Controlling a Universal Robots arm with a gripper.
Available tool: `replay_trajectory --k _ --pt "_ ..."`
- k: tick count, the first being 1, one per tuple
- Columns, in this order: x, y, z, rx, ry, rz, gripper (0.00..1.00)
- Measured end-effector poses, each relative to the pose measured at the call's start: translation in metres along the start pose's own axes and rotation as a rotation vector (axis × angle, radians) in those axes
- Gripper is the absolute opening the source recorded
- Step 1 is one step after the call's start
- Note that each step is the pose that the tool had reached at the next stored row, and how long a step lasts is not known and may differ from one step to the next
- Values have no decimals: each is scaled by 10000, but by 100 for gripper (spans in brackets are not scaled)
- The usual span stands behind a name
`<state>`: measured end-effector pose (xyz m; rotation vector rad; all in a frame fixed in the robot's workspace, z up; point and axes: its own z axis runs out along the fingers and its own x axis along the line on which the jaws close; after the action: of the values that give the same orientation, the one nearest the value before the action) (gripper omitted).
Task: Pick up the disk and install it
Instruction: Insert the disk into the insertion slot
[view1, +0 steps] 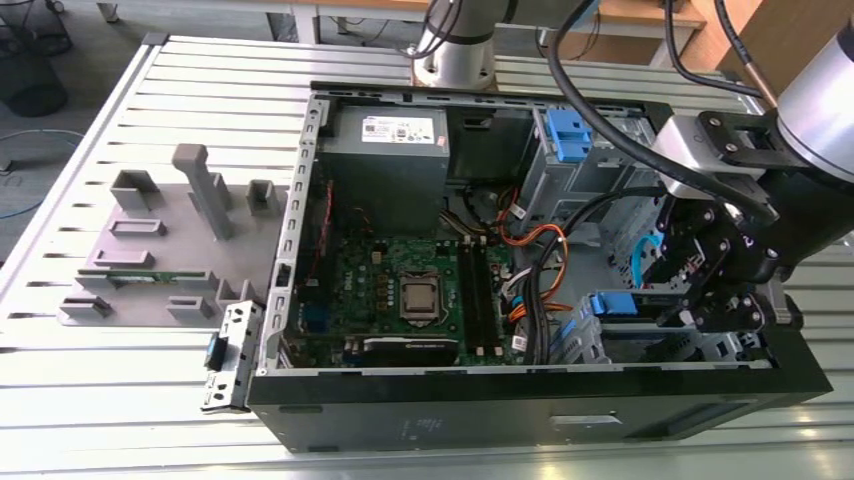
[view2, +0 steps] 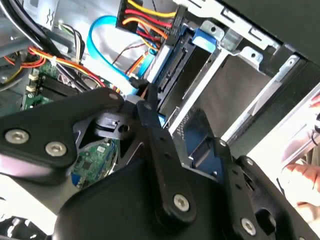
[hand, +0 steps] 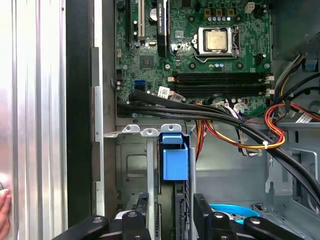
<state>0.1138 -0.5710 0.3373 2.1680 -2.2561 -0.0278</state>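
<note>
Exterior view: end effector (view1: 721, 300) is down in the open case (view1: 534, 410) on the surface (view1: 120, 400), part open astride the disk (view1: 611, 303). The disk stands on edge in the drive cage (hand: 130, 170). Risks, my read: the blue rail frame binds if the disk tilts, and the cable bundle (hand: 240, 125) just beside the bay snags. A hand (hand: 2, 212) sits near the case wall in the first wrist view — keep yours clear. Sticker (view1: 398, 128) on the power-supply box (view1: 387, 150) — not legible.

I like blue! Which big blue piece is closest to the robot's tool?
The blue piece right beside the tool; the other blue piece sits near the power supply.
</note>
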Motion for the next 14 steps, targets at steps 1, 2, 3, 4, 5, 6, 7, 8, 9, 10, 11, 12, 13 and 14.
replay_trajectory --k 1,2,3,4,5,6,7,8,9,10,11,12,13,14 --pt "-1 0 1 0 -2 0 48" --pt "-4 0 3 1 -5 0 48" --pt "-8 0 2 0 -3 0 48" --pt "-9 0 2 0 -3 0 48" --pt "-10 0 3 0 -1 0 48" --pt "-10 0 1 0 0 -1 48" --pt "-10 0 -6 1 5 -1 48" --pt "-11 1 -15 1 6 0 48" --pt "-11 1 -25 1 1 0 48" --pt "-11 1 -34 1 -1 0 48" --pt "-11 1 -38 1 -2 0 48" --pt "-10 1 -41 0 -4 0 48" --pt "-11 1 -43 0 -5 -1 48" --pt "-11 1 -49 1 -1 0 48"
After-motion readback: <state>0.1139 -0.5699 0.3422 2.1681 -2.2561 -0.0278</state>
